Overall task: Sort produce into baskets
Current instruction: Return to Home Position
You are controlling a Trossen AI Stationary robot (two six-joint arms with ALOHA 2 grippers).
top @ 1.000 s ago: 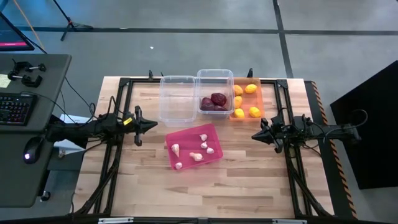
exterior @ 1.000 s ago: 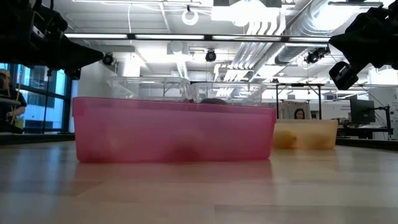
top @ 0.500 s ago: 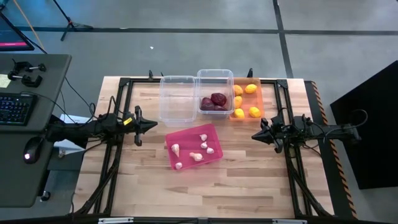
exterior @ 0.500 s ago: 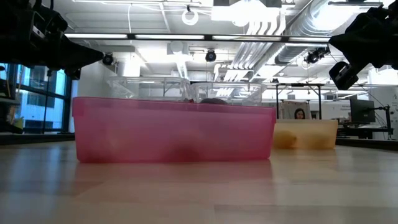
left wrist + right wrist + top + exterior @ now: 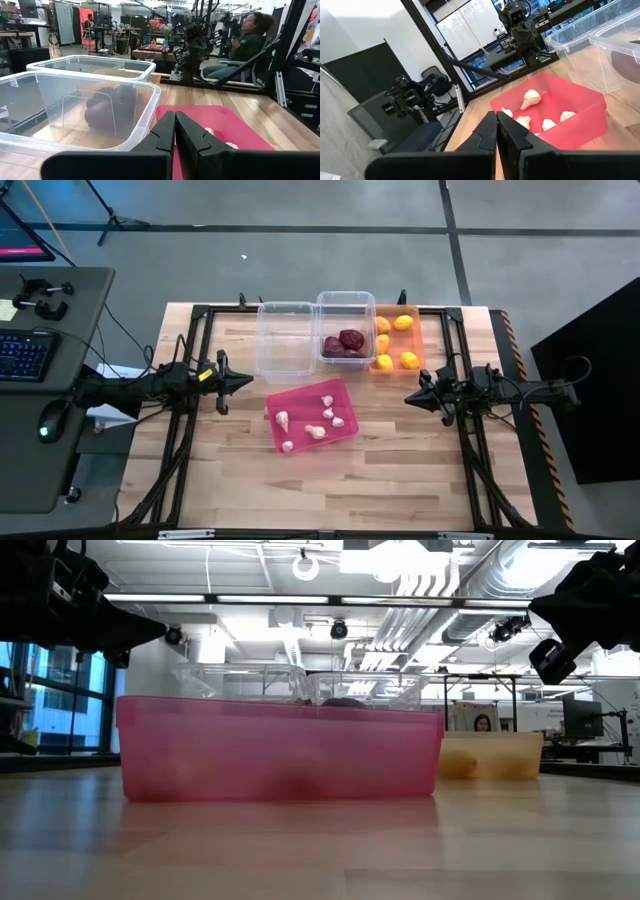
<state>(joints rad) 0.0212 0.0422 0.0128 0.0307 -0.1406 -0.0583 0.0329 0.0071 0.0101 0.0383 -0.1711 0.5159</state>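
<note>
The pink bin [image 5: 309,416] stands at mid-table and holds several white garlic bulbs [image 5: 325,416]. Behind it stand an empty clear bin [image 5: 286,340], a clear bin [image 5: 345,312] holding dark red onions [image 5: 345,343], and an orange bin [image 5: 412,343] holding yellow fruits [image 5: 395,342]. My left gripper [image 5: 247,382] is shut and empty, left of the pink bin. My right gripper [image 5: 410,397] is shut and empty, right of the pink bin. Both hover above the table.
Black frame rails [image 5: 460,450] run along the table's left, right and far sides. Bare wood [image 5: 320,490] lies in front of the pink bin. A desk with a keyboard [image 5: 25,355] stands left of the table. A person sits beyond the table in the left wrist view [image 5: 250,40].
</note>
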